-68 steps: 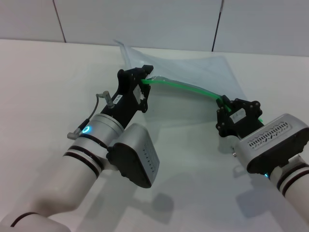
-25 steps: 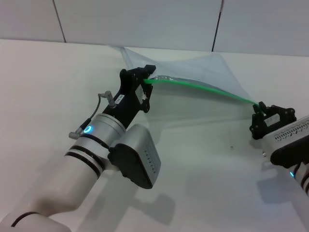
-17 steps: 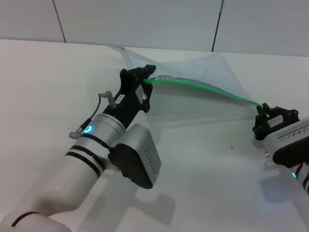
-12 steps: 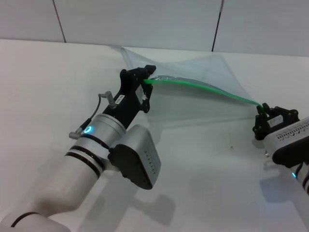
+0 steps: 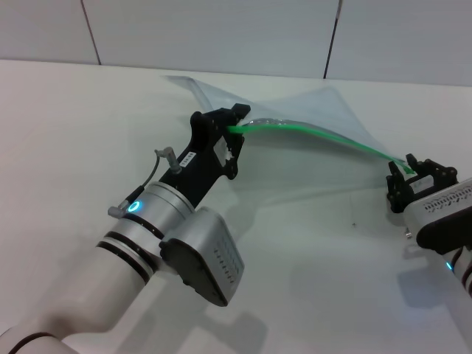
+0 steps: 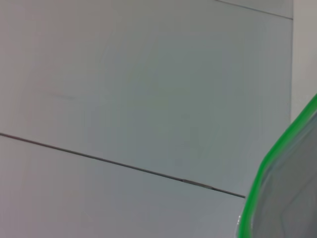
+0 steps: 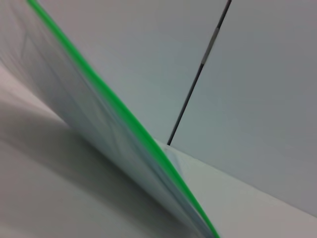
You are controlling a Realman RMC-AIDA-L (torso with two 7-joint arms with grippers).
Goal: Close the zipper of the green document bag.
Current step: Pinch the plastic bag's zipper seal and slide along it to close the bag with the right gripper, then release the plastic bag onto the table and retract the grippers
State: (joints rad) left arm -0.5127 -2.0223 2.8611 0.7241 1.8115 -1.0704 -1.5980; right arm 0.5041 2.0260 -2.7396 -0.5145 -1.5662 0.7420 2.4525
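The green document bag (image 5: 313, 110) is held up off the white table, a translucent pale sheet sagging between my two grippers. Its zipper (image 5: 317, 134) runs as a thin bright green strip along the near edge. My left gripper (image 5: 234, 124) is shut on the strip's left end. At the right end, my right gripper (image 5: 402, 164) has its fingers slightly apart, and the strip's tip lies between them. In the left wrist view the zipper (image 6: 270, 158) curves along the bag (image 6: 292, 203). In the right wrist view the zipper (image 7: 124, 116) edges the bag (image 7: 84, 114) close up.
A white tabletop (image 5: 310, 251) spreads under and in front of both arms. Behind it stands a pale panelled wall (image 5: 221, 33) with a dark vertical seam (image 5: 332, 37). The bag's far corners rest near the table's back edge.
The right gripper slid rightward along the zipper to its far end, and its fingers have now parted. The left gripper shifted slightly right and toward me, dragging the bag's left end along.
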